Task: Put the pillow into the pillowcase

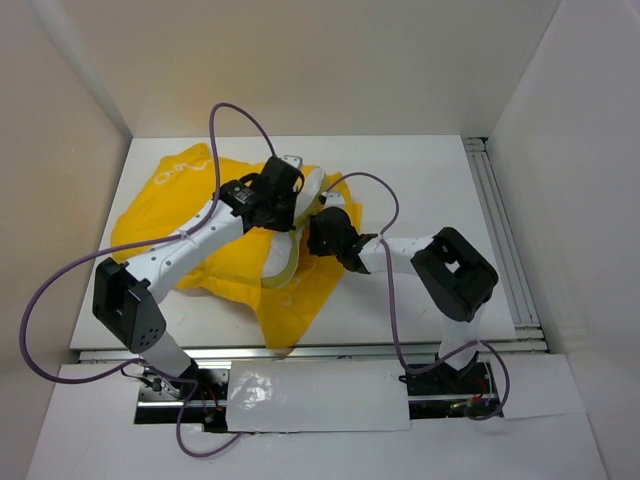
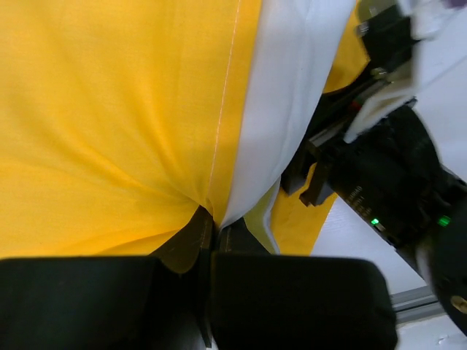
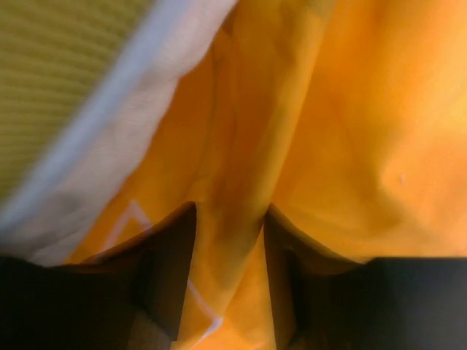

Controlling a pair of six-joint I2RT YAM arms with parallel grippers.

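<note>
The yellow pillowcase [image 1: 170,215] lies crumpled on the left half of the table. The white pillow [image 1: 312,185] shows at its right side, partly wrapped in the yellow cloth, and its pale strip [image 1: 280,265] hangs toward the front. My left gripper [image 1: 283,212] is over the pillow. In the left wrist view it [image 2: 211,220] is shut on the pillowcase [image 2: 109,131] hem, right beside the pillow [image 2: 292,87]. My right gripper [image 1: 322,232] is just to the right. In the right wrist view it [image 3: 228,219] is closing on a fold of pillowcase [image 3: 350,109], with the pillow [image 3: 124,138] to the left.
The white table [image 1: 430,180] is boxed in by white walls at the back and both sides. A metal rail [image 1: 500,230] runs along its right edge. Purple cables [image 1: 235,110] loop over both arms. The right arm [image 2: 387,175] is close to my left gripper.
</note>
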